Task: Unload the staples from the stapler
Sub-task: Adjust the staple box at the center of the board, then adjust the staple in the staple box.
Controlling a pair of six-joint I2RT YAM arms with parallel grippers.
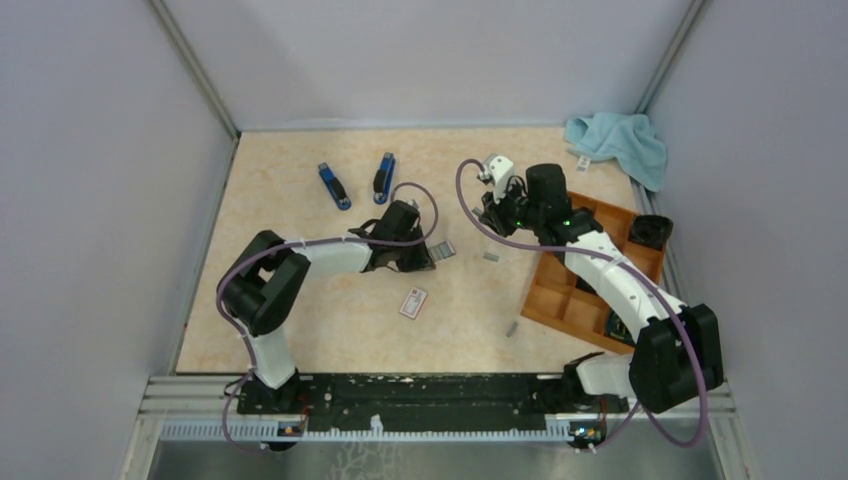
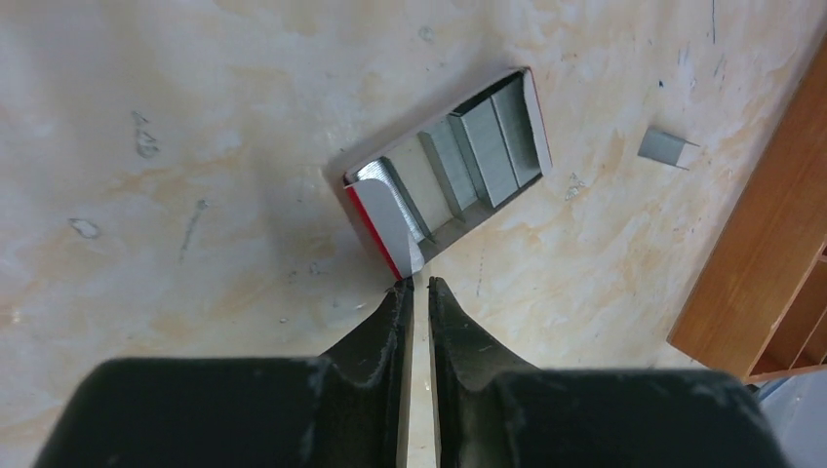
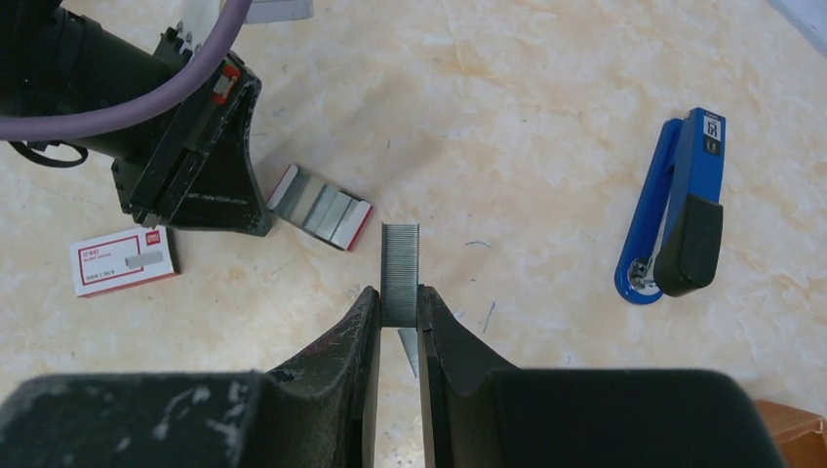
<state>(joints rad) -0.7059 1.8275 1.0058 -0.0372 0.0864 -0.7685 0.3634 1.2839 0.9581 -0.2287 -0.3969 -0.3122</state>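
Staple strip [image 3: 400, 255] pinched in right tool [image 3: 398, 297]; left tool [image 2: 417, 286] closed by open staple box [image 2: 534, 117]. Step: drop-off of unloaded strip. Next: lower, release onto worktop [image 3: 546, 117].

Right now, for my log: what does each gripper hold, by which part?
Right gripper: a staples strip, pinched at its near end. Left gripper: nearly closed at the flap of the staple box; whether it grips cannot be told.

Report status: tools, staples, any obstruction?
Right tool shut on staple strip. Left tool closed by flap of open staple box. Blue stapler lies apart, nothing blocking.
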